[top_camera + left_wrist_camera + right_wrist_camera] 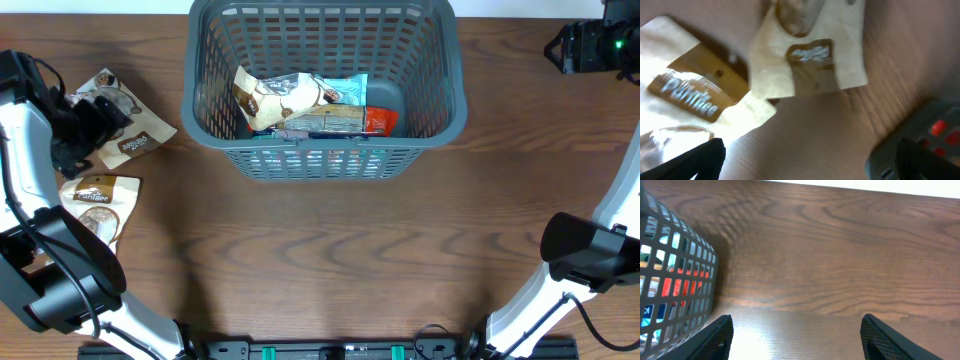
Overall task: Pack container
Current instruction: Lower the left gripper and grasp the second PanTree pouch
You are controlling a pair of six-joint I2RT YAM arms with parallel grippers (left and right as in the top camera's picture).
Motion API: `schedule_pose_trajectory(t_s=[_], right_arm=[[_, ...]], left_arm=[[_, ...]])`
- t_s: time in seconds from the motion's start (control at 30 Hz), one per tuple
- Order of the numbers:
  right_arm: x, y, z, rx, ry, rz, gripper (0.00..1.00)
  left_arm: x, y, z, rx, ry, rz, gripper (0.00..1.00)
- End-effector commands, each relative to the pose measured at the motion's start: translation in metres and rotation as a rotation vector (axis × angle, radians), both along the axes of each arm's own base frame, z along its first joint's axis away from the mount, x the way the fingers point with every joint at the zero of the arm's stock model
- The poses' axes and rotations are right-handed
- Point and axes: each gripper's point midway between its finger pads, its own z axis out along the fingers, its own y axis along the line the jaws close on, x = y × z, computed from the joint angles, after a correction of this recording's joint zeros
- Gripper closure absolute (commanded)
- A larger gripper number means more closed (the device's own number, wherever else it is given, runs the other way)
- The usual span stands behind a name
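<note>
Left tool, overhead: Left tool (100,118) hangs above the left side of the bench (330,250), over the upper packet (140,140) and hiding part of it. The gap of its jaws cannot be read from this view.
Right tool, overhead: Right tool (553,47) is at the far right corner, to the right of the basket (320,160) and apart from it.
Basket, overhead: the dark grey basket with slotted sides stands upright at the far middle of the bench. Inside, a beige packet (262,95) lies at left, a pale blue packet (345,90) in the middle and a red packet (381,121) at right, all piled together.
Loose packets, overhead: the upper packet lies tilted. The lower packet (100,195) is just in front of it, and the upper packet's right corner is close to the basket.
Left tool, left wrist: the picture is blurred. The jaws are wide apart with only bare wood between them, holding nothing. Both loose packets lie beyond the fingertips, and whether their corners touch or overlap I cannot tell.
Right tool, right wrist: the jaws are apart, with only bare bench between them and nothing held. The basket's wall fills the left edge, with red and blue showing through the slots.
</note>
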Motion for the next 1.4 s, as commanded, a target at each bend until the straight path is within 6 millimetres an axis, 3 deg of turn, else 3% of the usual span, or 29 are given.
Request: schedule_pose_trajectory(t_s=[0.0, 0.13, 0.23, 0.47, 0.57, 0.7, 0.77, 0.87, 1.2, 1.37], right_arm=[[0.004, 0.008, -0.003, 0.016, -0.004, 0.042, 0.32], [0.003, 0.008, -0.003, 0.018, 0.002, 0.042, 0.32], [0.001, 0.008, -0.004, 0.02, 0.011, 0.042, 0.32], [-0.002, 0.009, -0.006, 0.027, 0.025, 0.038, 0.32], [-0.002, 0.009, -0.006, 0.027, 0.025, 0.038, 0.32], [-0.003, 0.01, -0.007, 0.032, 0.031, 0.038, 0.32], [-0.004, 0.011, -0.008, 0.042, 0.037, 0.029, 0.32], [-0.006, 0.011, -0.009, 0.052, 0.044, 0.018, 0.32], [-0.009, 0.019, -0.011, 0.061, 0.065, 0.032, 0.32], [-0.01, 0.019, -0.012, 0.063, 0.071, 0.033, 0.32]], left_arm=[[0.012, -0.009, 0.007, -0.025, -0.078, -0.093, 0.01], [0.028, 0.0, 0.023, 0.02, -0.145, -0.089, 0.01], [0.041, 0.009, 0.047, 0.067, -0.201, -0.079, 0.01], [0.07, 0.043, 0.137, 0.266, -0.383, -0.009, 0.01], [0.078, 0.06, 0.166, 0.392, -0.444, -0.007, 0.01], [0.082, 0.083, 0.18, 0.576, -0.444, -0.027, 0.01], [0.082, 0.093, 0.178, 0.658, -0.403, -0.038, 0.01], [0.084, 0.101, 0.159, 0.703, -0.326, -0.08, 0.01], [0.074, 0.094, 0.029, 0.505, -0.004, -0.142, 0.01], [0.07, 0.087, -0.008, 0.425, 0.071, -0.151, 0.01]])
